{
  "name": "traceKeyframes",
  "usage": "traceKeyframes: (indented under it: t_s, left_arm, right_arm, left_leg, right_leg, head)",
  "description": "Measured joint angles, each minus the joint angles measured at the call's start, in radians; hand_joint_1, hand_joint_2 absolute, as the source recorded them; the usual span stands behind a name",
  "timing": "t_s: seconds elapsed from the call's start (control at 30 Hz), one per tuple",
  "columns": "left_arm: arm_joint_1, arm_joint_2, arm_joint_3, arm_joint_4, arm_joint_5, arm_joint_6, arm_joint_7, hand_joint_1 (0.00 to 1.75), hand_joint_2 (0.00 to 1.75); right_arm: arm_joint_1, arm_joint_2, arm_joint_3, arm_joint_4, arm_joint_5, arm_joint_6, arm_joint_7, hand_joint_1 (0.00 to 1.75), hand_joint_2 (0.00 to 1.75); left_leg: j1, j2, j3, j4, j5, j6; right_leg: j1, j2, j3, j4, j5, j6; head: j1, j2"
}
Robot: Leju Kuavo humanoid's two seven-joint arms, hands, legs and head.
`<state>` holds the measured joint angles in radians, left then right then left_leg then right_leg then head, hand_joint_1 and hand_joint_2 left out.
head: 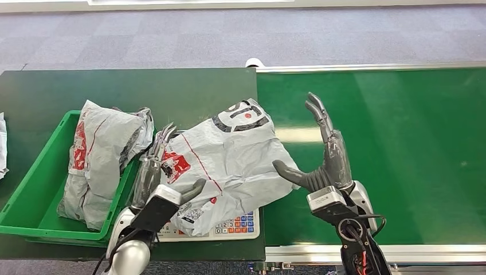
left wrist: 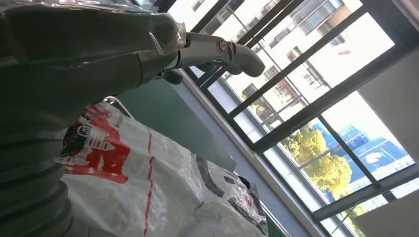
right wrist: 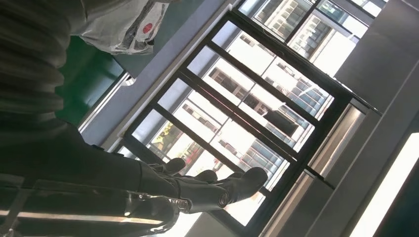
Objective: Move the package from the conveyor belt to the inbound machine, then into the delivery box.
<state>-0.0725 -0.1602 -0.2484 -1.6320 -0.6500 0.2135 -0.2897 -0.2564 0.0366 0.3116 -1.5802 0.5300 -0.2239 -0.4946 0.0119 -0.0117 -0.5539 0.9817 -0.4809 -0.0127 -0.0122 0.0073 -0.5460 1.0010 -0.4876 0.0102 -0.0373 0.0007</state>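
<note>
A crumpled grey-white mailer package (head: 229,154) with red and black print lies on the inbound machine (head: 236,224), a white scale whose keypad shows at the package's near edge. My left hand (head: 156,171) stands at the package's left side with fingers straight and thumb out toward it. My right hand (head: 324,163) stands at its right side over the conveyor belt (head: 390,143), fingers raised and apart, thumb tip at the package's edge. Neither hand grips it. The left wrist view has the package (left wrist: 148,187) below my left hand (left wrist: 99,54). In the right wrist view, the package (right wrist: 128,24) lies beyond my right hand (right wrist: 148,187).
The green delivery box (head: 34,189) stands at the left on the dark table (head: 114,86) and holds another grey package (head: 97,154). A white object (head: 2,146) pokes in at the left edge. The green belt runs off to the right, with a metal rail along its near edge.
</note>
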Motion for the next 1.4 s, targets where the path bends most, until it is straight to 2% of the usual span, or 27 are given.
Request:
traceKeyframes:
  t_s: [0.17,0.2,0.3,0.33,0.4,0.5,0.7,0.9,0.97,1.1,1.2,1.27,1.4]
  left_arm:
    - [-0.078,-0.001,-0.082,0.082,-0.156,0.042,0.082,0.0,1.75]
    - [-0.094,-0.001,-0.096,0.102,-0.178,0.034,0.098,0.1,1.75]
    - [-0.138,-0.002,-0.141,0.171,-0.226,-0.019,0.136,1.2,1.75]
    - [-0.151,-0.003,-0.154,0.194,-0.235,-0.039,0.145,1.5,1.75]
    - [-0.173,-0.005,-0.175,0.24,-0.249,-0.07,0.157,1.6,1.75]
    - [-0.198,-0.008,-0.195,0.303,-0.264,-0.106,0.168,1.6,1.75]
    - [-0.223,-0.014,-0.216,0.409,-0.285,-0.164,0.182,1.47,1.75]
    - [-0.246,-0.02,-0.222,0.476,-0.294,-0.192,0.191,1.47,1.75]
    - [-0.251,-0.022,-0.223,0.487,-0.294,-0.192,0.191,1.51,1.75]
    - [-0.26,-0.025,-0.223,0.505,-0.294,-0.202,0.195,1.69,1.75]
    - [-0.267,-0.029,-0.223,0.521,-0.287,-0.211,0.196,1.74,1.75]
    - [-0.268,-0.031,-0.22,0.527,-0.258,-0.197,0.175,1.75,1.75]
    - [-0.244,-0.034,-0.189,0.488,-0.092,-0.129,0.059,1.75,1.75]
  right_arm:
    - [0.002,0.014,-0.012,-0.026,0.007,-0.001,-0.007,0.0,1.75]
    - [0.002,0.017,-0.012,-0.029,0.009,-0.002,-0.01,0.0,1.75]
    - [0.001,0.025,-0.011,-0.036,0.016,-0.004,-0.016,0.0,1.75]
    - [0.001,0.027,-0.011,-0.036,0.018,-0.004,-0.017,0.0,1.75]
    - [0.0,0.031,-0.011,-0.037,0.023,-0.004,-0.018,0.0,1.75]
    - [-0.001,0.036,-0.011,-0.037,0.029,-0.004,-0.018,0.0,1.75]
    - [-0.001,0.044,-0.011,-0.037,0.041,-0.008,-0.019,0.0,1.75]
    - [-0.001,0.049,-0.011,-0.037,0.045,-0.011,-0.02,0.0,1.75]
    - [-0.001,0.05,-0.011,-0.037,0.046,-0.011,-0.02,0.0,1.75]
    - [-0.001,0.05,-0.011,-0.036,0.048,-0.015,-0.02,0.0,1.75]
    - [-0.001,0.05,-0.011,-0.036,0.053,-0.018,-0.02,0.0,1.75]
    - [-0.001,0.05,-0.011,-0.036,0.057,-0.021,-0.02,0.0,1.75]
    - [0.002,0.05,-0.011,-0.037,0.06,-0.03,-0.016,0.0,1.75]
  left_leg:
    - [0.0,0.0,0.0,0.0,0.0,0.0]
    - [0.0,0.0,0.0,0.0,0.0,0.0]
    - [0.0,0.0,0.0,0.0,0.0,0.0]
    - [0.0,0.0,0.0,0.0,0.0,0.0]
    - [0.0,0.0,0.0,0.0,0.0,0.0]
    - [0.0,0.0,0.0,0.0,0.0,0.0]
    - [0.0,0.0,0.0,0.0,0.0,0.0]
    - [0.0,0.0,0.0,0.0,0.0,0.0]
    - [0.0,0.0,0.0,0.0,0.0,0.0]
    - [0.0,0.0,0.0,0.0,0.0,0.0]
    - [0.0,0.0,0.0,0.0,0.0,0.0]
    - [0.0,0.0,0.0,0.0,0.0,0.0]
    - [0.0,0.0,0.0,0.0,0.0,0.0]
  right_leg:
    - [0.0,0.0,0.0,0.0,0.0,0.0]
    - [0.0,0.0,0.0,0.0,0.0,0.0]
    - [0.0,0.0,0.0,0.0,0.0,0.0]
    - [0.0,0.0,0.0,0.0,0.0,0.0]
    - [0.0,0.0,0.0,0.0,0.0,0.0]
    - [0.0,0.0,0.0,0.0,0.0,0.0]
    - [0.0,0.0,0.0,0.0,0.0,0.0]
    - [0.0,0.0,0.0,0.0,0.0,0.0]
    - [0.0,0.0,0.0,0.0,0.0,0.0]
    - [0.0,0.0,0.0,0.0,0.0,0.0]
    - [0.0,0.0,0.0,0.0,0.0,0.0]
    - [0.0,0.0,0.001,0.0,0.0,0.0]
    - [0.0,0.0,0.0,0.0,0.0,0.0]
  head:
    - [0.0,0.0]
    - [0.0,0.0]
    - [0.0,0.0]
    - [0.0,0.0]
    - [0.0,0.0]
    - [0.0,0.0]
    - [0.0,0.0]
    - [0.0,0.0]
    - [0.0,0.0]
    - [0.0,0.0]
    - [0.0,0.0]
    - [0.0,0.0]
    - [0.0,0.0]
